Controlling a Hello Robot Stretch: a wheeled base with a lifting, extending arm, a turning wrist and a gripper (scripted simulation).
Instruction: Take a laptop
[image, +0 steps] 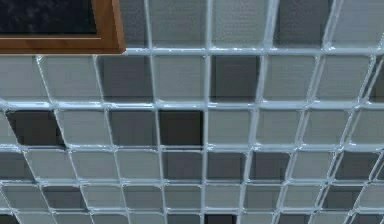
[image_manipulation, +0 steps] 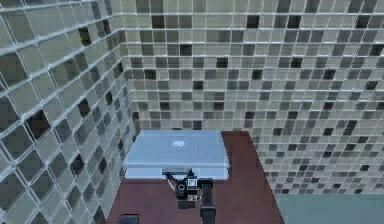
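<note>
A closed silver laptop (image_manipulation: 178, 152) lies flat on a dark red-brown table (image_manipulation: 250, 192), pushed into the corner of two tiled walls. The arm (image_manipulation: 208, 206) rises from the bottom edge of the arm side view. At its far end the gripper (image_manipulation: 181, 186) sits at the laptop's near edge. The laptop lies right behind the fingers, so I cannot tell whether the gripper holds anything, or whether it touches the lid.
Grey mosaic tile walls (image_manipulation: 260, 70) close in the table at the back and on the arm side view's left. The forward view faces a tiled wall (image: 200, 130) at close range, with a wood-framed dark panel (image: 55, 25) at top left. Pale floor (image_manipulation: 330, 208) lies right of the table.
</note>
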